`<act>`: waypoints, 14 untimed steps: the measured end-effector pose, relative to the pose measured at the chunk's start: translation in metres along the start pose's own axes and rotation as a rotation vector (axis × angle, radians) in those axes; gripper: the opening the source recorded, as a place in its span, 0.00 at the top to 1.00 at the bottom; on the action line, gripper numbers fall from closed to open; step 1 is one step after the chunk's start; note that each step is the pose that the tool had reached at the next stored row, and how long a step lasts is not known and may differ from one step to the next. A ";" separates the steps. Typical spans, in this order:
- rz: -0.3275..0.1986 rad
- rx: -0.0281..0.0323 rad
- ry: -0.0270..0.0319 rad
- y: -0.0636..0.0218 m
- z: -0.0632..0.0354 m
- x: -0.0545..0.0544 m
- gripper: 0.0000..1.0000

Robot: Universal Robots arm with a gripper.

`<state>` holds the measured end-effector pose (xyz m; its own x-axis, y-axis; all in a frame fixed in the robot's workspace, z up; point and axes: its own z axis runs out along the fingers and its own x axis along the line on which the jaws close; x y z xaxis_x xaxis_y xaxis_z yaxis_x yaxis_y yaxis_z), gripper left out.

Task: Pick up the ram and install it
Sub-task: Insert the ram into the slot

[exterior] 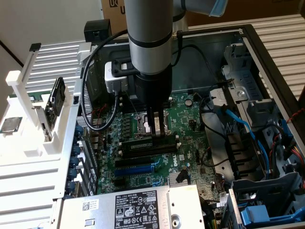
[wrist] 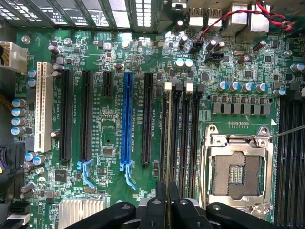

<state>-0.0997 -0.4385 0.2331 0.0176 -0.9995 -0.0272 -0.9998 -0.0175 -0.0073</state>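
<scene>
Nearest in the exterior view is the grey power supply (exterior: 143, 207) with its black label. A drive cage with blue plastic latches (exterior: 267, 214) lies at that view's right. The open computer case (exterior: 267, 52) lies flat on a white ribbed surface (exterior: 24, 183). On that surface, at the exterior view's left, stands a white rack (exterior: 57, 129), and a small square silver chip (exterior: 10, 125) lies beside it.

Inside the case lies the green motherboard (wrist: 109, 143). It carries a white slot (wrist: 44, 107), several long black slots, one blue slot (wrist: 127, 119) and the open metal CPU socket (wrist: 237, 174). Blue cables (exterior: 238, 121) loop over the drive bays to the exterior view's right.

My tool (wrist: 167, 210) is down over the bank of black memory slots (wrist: 183, 138) just beside the socket. Its two fingers are drawn close together and clenched on the ram (wrist: 167, 143). In the wrist view the ram is seen edge-on as a thin pale strip running along the slot nearest the long black slot. It lines up with that slot, but I cannot tell whether it is seated or just above it.

Beyond my arm (exterior: 150, 33) is the far wall of the case, and behind that are cardboard boxes (exterior: 112, 7).
</scene>
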 end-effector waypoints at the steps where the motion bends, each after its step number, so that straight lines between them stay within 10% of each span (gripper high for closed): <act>1: 0.000 -0.0002 -0.0001 -0.0001 0.0003 0.000 0.87; 14: 0.000 -0.0077 -0.0001 -0.0021 0.0010 0.000 0.87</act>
<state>-0.0976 -0.4388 0.2321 0.0173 -0.9995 -0.0273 -0.9998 -0.0173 0.0003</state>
